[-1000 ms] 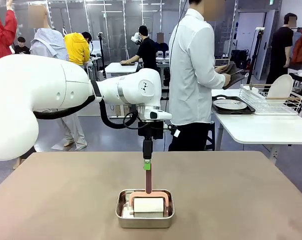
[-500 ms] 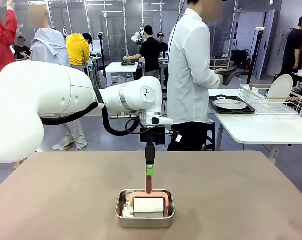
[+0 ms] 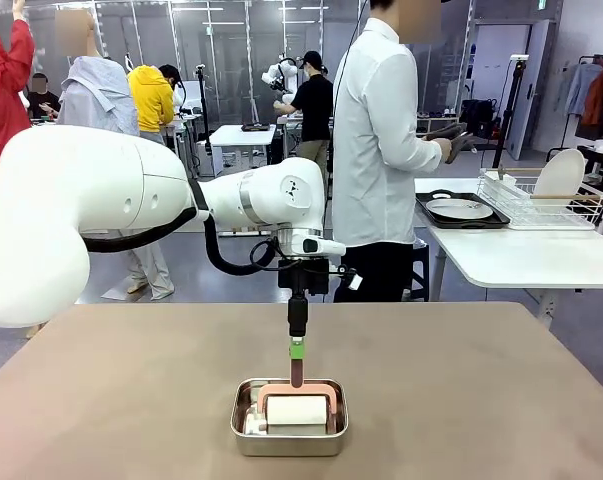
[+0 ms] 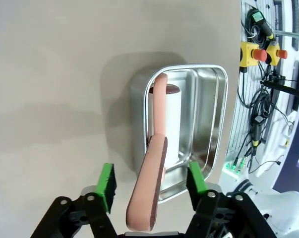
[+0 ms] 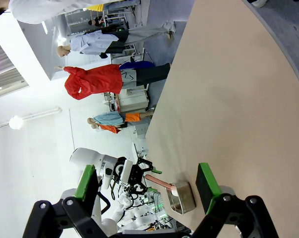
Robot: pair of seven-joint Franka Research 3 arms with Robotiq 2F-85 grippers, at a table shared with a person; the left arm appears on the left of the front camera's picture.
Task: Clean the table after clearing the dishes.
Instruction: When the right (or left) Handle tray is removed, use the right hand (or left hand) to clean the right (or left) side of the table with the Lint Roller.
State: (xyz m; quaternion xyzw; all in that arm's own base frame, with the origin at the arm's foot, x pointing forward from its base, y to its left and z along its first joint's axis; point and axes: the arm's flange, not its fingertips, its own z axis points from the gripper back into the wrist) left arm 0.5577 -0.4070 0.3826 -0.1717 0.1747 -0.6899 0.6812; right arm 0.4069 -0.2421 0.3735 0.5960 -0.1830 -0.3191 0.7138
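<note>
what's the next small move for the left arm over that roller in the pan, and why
Probably shut the left end effector on the pink handle. In the left wrist view the handle stands up between the green pads, which sit apart on either side without touching it, so nothing is held yet. The white roller lies in the steel pan on the table.

The left arm [image 3: 101, 210] reaches in from the left side to the middle, elbow raised, its wrist bent so that the left gripper [image 3: 297, 350] points down at a slant, seen edge-on from the front. Seen from its own wrist, the green pads [image 4: 108, 184] stand wide apart. The right gripper [image 5: 147, 183] is rolled sideways, its jaws spread wide
</note>
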